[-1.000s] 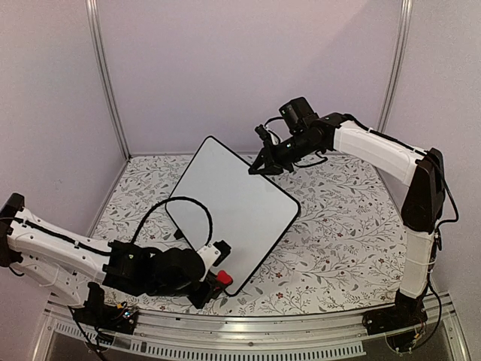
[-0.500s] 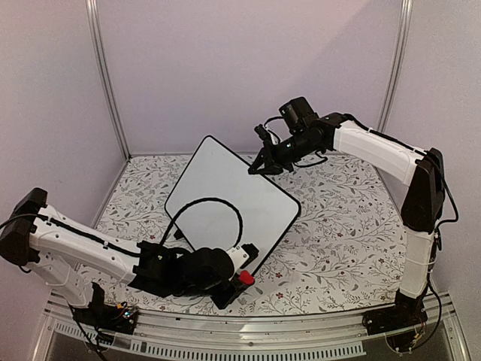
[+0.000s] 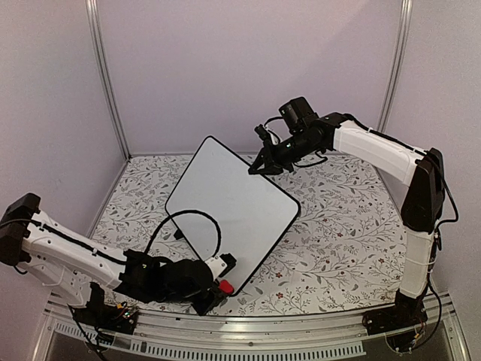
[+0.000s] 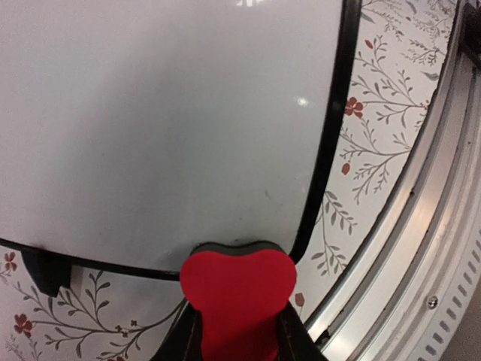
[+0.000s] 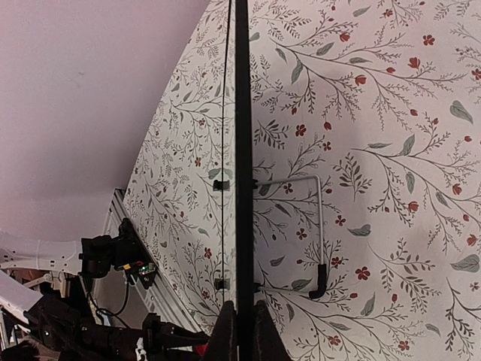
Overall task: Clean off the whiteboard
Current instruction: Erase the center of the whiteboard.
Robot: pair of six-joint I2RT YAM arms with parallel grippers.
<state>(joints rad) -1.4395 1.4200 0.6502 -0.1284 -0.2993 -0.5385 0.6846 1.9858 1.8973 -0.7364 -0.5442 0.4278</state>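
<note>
The left gripper (image 4: 239,337) is squeezing its two fingers tight on a red eraser (image 4: 239,289), whose dark felt edge is sitting at the bottom corner of the whiteboard (image 4: 165,113). It seems to be touching the black rim there, though the wrist view is too close to be sure. From above, the left gripper (image 3: 216,283) is lying low by the near rail with the red eraser (image 3: 225,286) just under the board's lowest corner. Half a second ago it was further right, past the lower right edge, so it is now swinging back left and nearer the rail. The right gripper (image 3: 259,167) is pinching the far upper edge of the whiteboard (image 3: 233,203), its jaws closed on the rim. It is holding the same spot as before, and the board is standing tilted, resting on the flowered cloth (image 3: 338,226). In the right wrist view the whiteboard (image 5: 243,150) is showing edge-on, running up from the right gripper (image 5: 240,335). There are two arms, two grippers, one whiteboard and one eraser.
</note>
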